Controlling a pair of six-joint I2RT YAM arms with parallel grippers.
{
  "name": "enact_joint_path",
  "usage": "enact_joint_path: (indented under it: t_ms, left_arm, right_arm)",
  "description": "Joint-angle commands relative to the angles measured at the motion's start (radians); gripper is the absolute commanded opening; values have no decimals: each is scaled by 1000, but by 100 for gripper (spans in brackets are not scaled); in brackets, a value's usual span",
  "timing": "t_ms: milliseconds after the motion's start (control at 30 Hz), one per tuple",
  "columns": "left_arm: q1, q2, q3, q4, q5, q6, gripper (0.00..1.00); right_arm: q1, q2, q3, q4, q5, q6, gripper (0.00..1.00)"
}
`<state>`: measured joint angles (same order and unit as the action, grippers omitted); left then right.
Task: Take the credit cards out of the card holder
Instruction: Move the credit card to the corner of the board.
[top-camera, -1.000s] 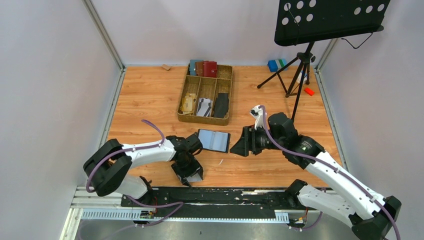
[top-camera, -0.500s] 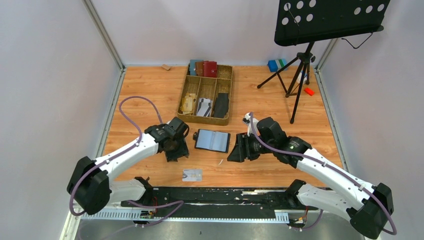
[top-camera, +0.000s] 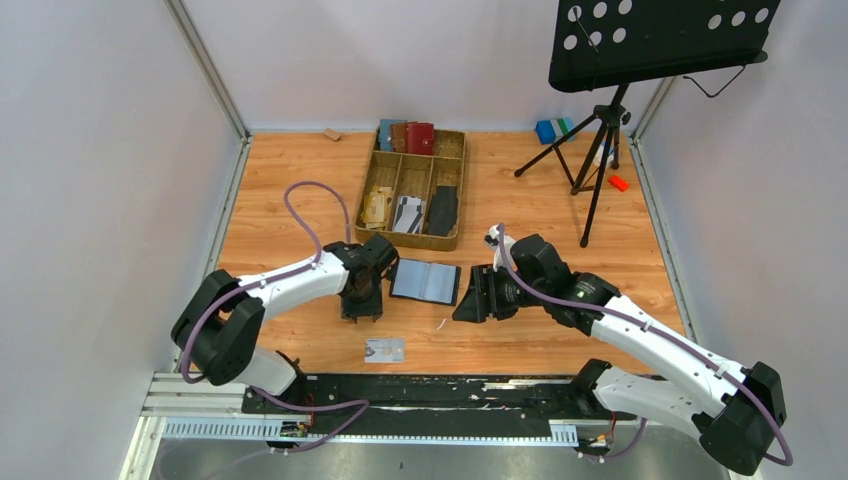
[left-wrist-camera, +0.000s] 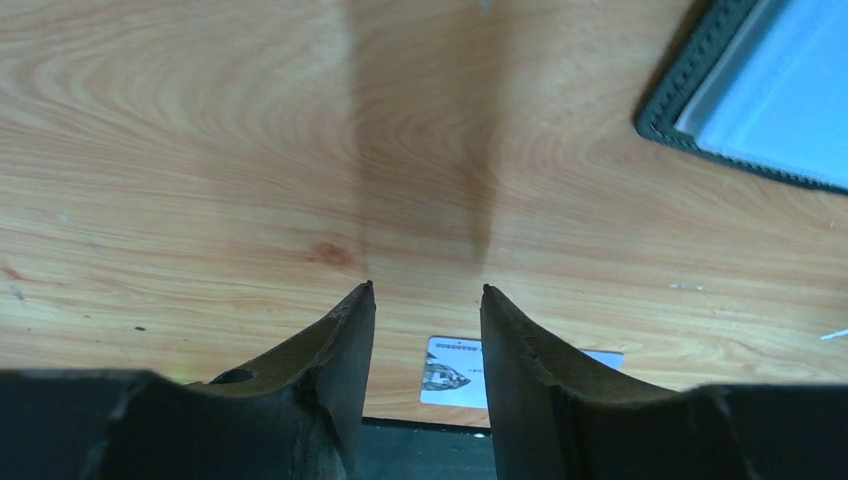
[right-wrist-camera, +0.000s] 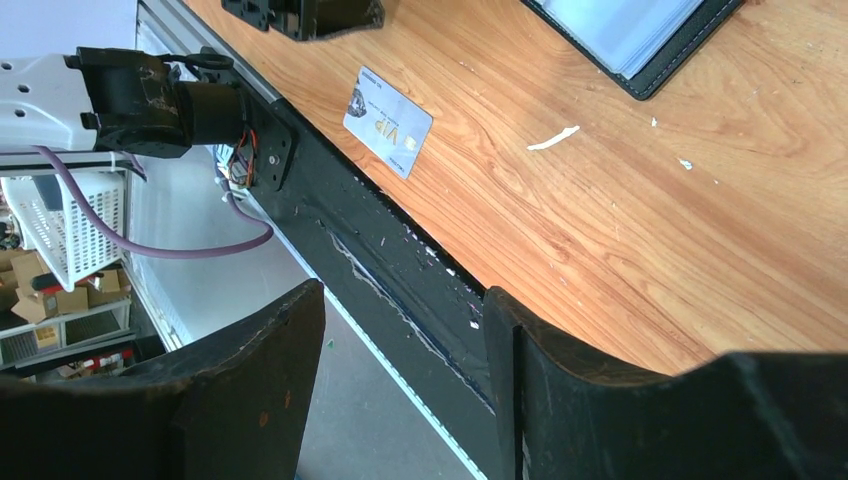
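Observation:
The black card holder (top-camera: 425, 281) lies open on the wooden table, its grey-blue sleeve pages up; one corner shows in the left wrist view (left-wrist-camera: 760, 90) and one in the right wrist view (right-wrist-camera: 640, 30). One whitish credit card (top-camera: 385, 349) lies flat near the table's front edge, also seen as a card (left-wrist-camera: 455, 370) behind my left fingers and as a card (right-wrist-camera: 388, 122) marked VIP. My left gripper (top-camera: 362, 305) hovers just left of the holder, open and empty (left-wrist-camera: 427, 290). My right gripper (top-camera: 470, 300) stands just right of the holder, open and empty (right-wrist-camera: 402, 292).
A wicker tray (top-camera: 372, 180) behind the holder contains wallets, cards and a long black piece. A music stand's tripod (top-camera: 600, 150) stands at the back right, with a blue block (top-camera: 548, 130) and a small red thing (top-camera: 618, 183) nearby. A black rail (top-camera: 450, 392) runs along the front edge.
My left gripper left the card lying by the front edge and moved back up beside the holder, its jaws narrowing somewhat. My right gripper came down a little, still beside the holder.

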<state>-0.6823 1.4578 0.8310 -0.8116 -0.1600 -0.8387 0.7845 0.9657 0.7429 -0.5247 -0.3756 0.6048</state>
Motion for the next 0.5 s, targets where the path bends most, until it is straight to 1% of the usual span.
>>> enact_joint_path:
  t_ms: [0, 67, 200, 467]
  left_arm:
    - [-65, 32, 5, 33, -7, -20, 49]
    - [-94, 52, -1, 45, -2, -31, 49]
    - [-138, 92, 12, 5, -15, -52, 46]
    - [-168, 75, -64, 50, 55, -72, 43]
  right_arm:
    - [7, -19, 0, 49, 21, 27, 59]
    - [7, -24, -6, 57, 21, 34, 59]
    - [7, -32, -7, 56, 25, 37, 59]
    - [7, -63, -20, 53, 29, 54, 59]
